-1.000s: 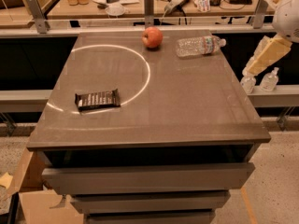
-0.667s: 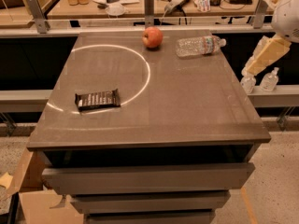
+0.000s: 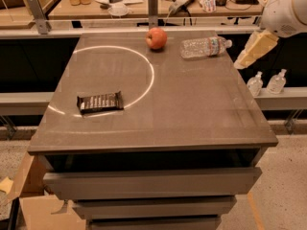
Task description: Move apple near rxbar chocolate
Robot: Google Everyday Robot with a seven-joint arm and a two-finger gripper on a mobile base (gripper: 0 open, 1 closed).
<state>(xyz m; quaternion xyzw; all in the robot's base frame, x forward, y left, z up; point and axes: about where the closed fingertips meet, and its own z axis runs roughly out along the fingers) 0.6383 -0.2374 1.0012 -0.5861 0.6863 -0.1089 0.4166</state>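
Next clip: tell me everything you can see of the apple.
The apple is round, red-orange with a paler yellowish patch, smooth-skinned and whole. It sits at the table's far edge, just outside the pale ring, left of the lying water bottle, touching only the tabletop. The pincer hangs off the table's right side, well clear of it.

Dim, tabletop (image 3: 192, 104) ring glare, jaws upper right
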